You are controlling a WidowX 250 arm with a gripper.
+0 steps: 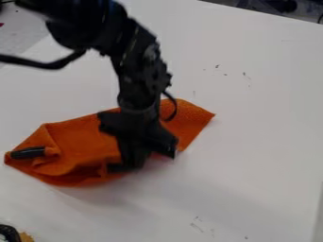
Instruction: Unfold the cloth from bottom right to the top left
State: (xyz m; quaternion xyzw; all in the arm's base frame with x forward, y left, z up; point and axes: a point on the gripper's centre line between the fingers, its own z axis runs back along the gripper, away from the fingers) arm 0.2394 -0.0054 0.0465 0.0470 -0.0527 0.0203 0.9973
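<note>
Camera view: a black cylindrical object (27,152) lies at the left end of a rumpled orange fabric cloth (82,139) on the smooth white table (252,142), the black two-finger gripper (144,159) over the cloth's lower edge, whether open or closed I cannot tell.

White worktop (259,142), plain surface, far edge slanting across the top right of the view. Orange cloth (82,142) lies flat-ish left of centre, folded and rumpled at its left end, one corner pointing right. Small dark marks (217,66) scattered past the cloth toward the far edge, more near the bottom of the view. Bottom-left corner: black-and-tan item (9,232), cut off by frame, can't identify.
</note>
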